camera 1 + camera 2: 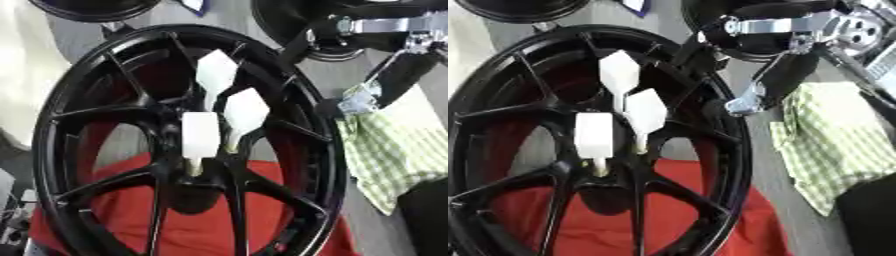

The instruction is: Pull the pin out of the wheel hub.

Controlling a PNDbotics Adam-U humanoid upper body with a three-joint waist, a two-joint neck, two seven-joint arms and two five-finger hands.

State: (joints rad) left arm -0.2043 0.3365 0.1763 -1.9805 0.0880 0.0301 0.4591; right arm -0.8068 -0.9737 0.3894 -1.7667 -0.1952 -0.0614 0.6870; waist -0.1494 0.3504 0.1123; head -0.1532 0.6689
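A black spoked wheel (66,115) lies tilted on a red cloth (197,230). Three white pins with thick cube-shaped heads stand in its hub (210,182): one at the back (216,72), one in the middle (246,112), one at the front left (199,135). My right arm, black and silver, comes in from the upper right. My right hand (750,100) reaches over the wheel's upper right rim, apart from the pins and holding nothing that shows. My left hand is in neither view.
A green-and-white checked cloth (394,150) lies right of the wheel under my right arm. Two more black wheels sit at the back, one upper left (87,7) and one upper right (302,30). A pale surface (22,75) borders the left.
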